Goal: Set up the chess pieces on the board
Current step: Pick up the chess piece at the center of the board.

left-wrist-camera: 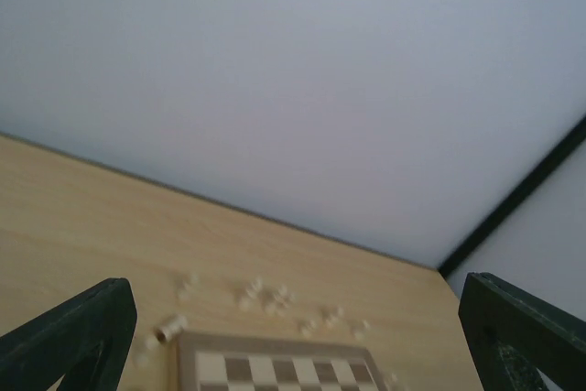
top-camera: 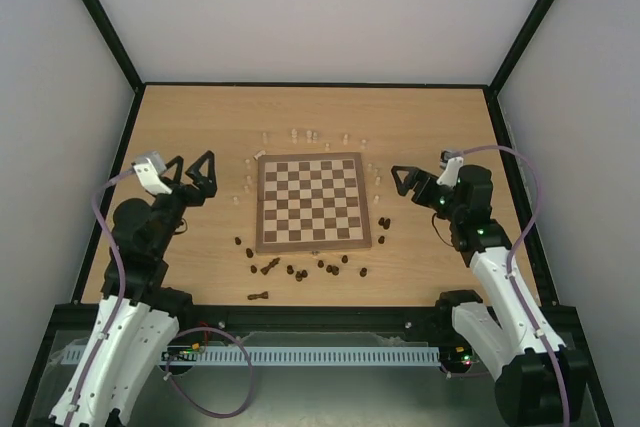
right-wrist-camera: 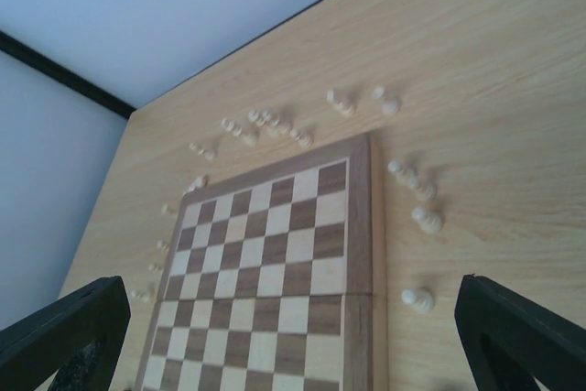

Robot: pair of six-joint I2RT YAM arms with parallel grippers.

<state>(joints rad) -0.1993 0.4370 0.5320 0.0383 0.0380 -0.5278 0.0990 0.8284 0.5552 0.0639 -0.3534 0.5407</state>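
Nearest the table's front edge, a single dark piece [top-camera: 258, 296] lies on its side on the tabletop [top-camera: 200, 117], alone.

Just beyond it, a loose scatter of dark pieces [top-camera: 300, 270] runs along the near border of the board [top-camera: 312, 202], all off the wood checks. A few are clearly toppled; the others are too small to tell. A pair more [top-camera: 384, 224] sits by the board's near right corner.

Mid-table, the board lies flat and square-on between the two arms.

The left gripper [top-camera: 194, 160] hovers off the board's left side, well apart from it, with its jaws spread wide and nothing between them. In the left wrist view its fingers [left-wrist-camera: 78, 336] sit in the two lower corners. The board's far edge shows low between them, ahead of the jaws, and most of the view is back wall [left-wrist-camera: 293, 89].

The right gripper [top-camera: 396, 182] is near the board's right edge, about halfway along it and closer than the left one. Its jaws are also spread and empty. In the right wrist view its fingers [right-wrist-camera: 69, 336] stand wide apart, with the board ahead and left of centre between them.

Farther out, pale pieces [top-camera: 300, 135] are strung along the tabletop behind the far border. More trail down the left side [top-camera: 245, 185] and the right side [right-wrist-camera: 417, 299], just beside the border. None are touching either gripper.
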